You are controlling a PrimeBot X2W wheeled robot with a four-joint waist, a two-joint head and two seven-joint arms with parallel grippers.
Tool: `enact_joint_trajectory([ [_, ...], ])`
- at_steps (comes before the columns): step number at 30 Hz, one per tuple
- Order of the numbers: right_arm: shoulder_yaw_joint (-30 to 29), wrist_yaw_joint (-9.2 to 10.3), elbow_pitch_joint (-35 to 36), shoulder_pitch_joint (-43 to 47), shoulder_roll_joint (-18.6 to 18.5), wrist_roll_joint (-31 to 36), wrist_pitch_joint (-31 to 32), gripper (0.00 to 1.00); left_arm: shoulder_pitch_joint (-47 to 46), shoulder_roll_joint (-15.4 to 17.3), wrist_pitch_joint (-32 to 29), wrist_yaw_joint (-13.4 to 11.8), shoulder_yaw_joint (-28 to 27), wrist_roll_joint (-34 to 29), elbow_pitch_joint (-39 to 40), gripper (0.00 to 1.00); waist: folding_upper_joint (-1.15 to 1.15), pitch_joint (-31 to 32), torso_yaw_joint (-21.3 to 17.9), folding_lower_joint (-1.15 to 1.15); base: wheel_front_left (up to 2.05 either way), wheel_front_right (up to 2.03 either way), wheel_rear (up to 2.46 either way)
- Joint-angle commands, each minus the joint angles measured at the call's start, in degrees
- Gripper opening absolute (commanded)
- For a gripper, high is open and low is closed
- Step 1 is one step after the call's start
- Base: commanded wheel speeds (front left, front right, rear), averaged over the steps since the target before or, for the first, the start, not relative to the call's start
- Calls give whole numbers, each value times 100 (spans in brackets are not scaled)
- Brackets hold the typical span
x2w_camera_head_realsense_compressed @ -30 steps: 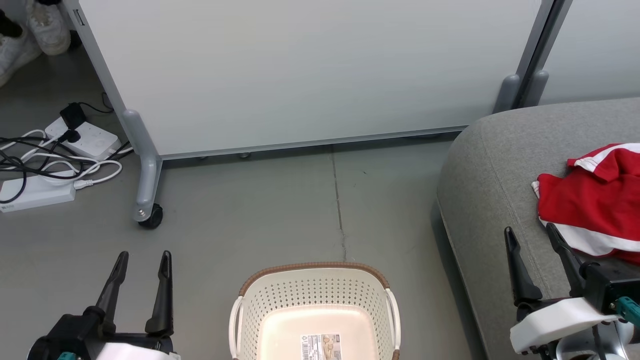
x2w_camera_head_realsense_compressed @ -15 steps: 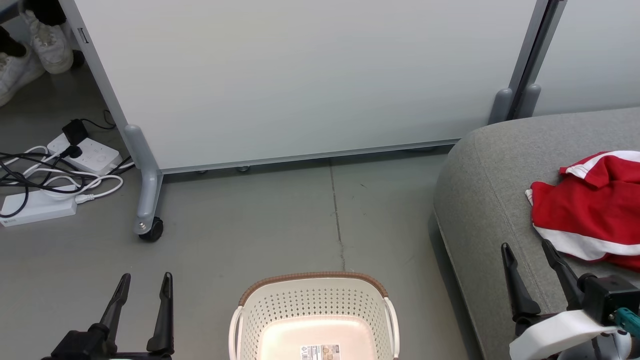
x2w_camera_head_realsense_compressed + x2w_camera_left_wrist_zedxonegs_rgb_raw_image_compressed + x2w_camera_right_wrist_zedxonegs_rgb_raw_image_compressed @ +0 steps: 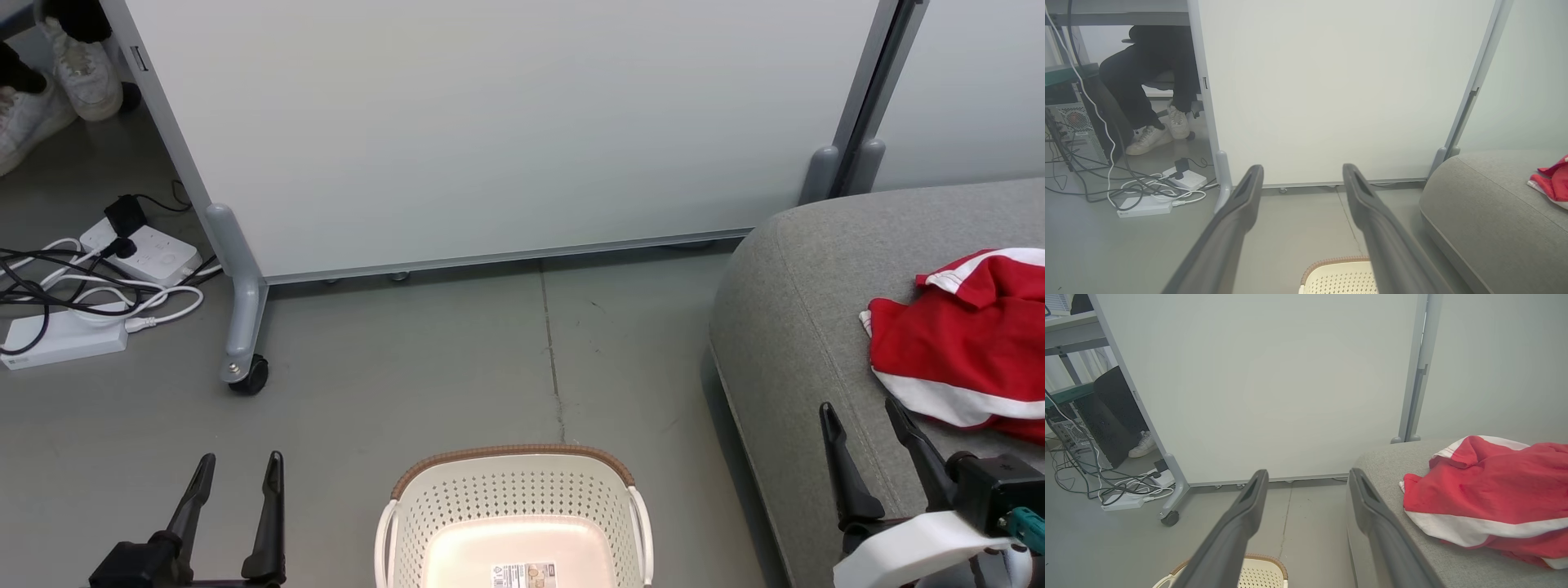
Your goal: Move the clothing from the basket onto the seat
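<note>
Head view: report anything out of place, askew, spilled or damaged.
Nothing looks damaged or spilled. The red garment lies crumpled, not folded, on the grey seat. The basket stands upright on the floor. The one untidy spot is a tangle of cables around the power strips at far left.

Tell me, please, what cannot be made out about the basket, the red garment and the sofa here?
The basket: the head view's bottom edge cuts off its near half; its label is too small to read.
The clothing: the head view's right edge cuts off its far part.
The seat: runs off that view's right and bottom edges.
The person: in the left wrist view, a desk hides everything above the legs.
</note>
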State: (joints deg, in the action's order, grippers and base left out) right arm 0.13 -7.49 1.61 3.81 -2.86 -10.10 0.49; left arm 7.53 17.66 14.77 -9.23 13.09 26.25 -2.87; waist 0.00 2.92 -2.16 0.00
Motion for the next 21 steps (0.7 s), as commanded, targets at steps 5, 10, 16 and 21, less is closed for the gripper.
enact_joint_trajectory([
  [5, -11, -1, 35, 31, -16, -40, 11, 100, -12, 28, 0, -49, 10, 0, -32, 100, 0, -1, 17, 0, 0, 0, 0],
  [10, 16, 0, -26, 2, 4, -30, 6, 0, 0, -25, -17, -34, 24, 15, -52, 0, 0, 4, 24, 0, 0, 0, 0],
  [16, 16, 0, -269, -94, 24, -554, 14, 0, -121, -166, -176, 70, -107, 429, -262, 0, 0, -11, 31, 0, 0, 0, 0],
  [21, 20, 0, -448, -255, 21, -1105, 4, 0, -321, -237, -349, 185, -282, 862, -439, 0, 0, -26, 39, 0, 0, 0, 0],
])
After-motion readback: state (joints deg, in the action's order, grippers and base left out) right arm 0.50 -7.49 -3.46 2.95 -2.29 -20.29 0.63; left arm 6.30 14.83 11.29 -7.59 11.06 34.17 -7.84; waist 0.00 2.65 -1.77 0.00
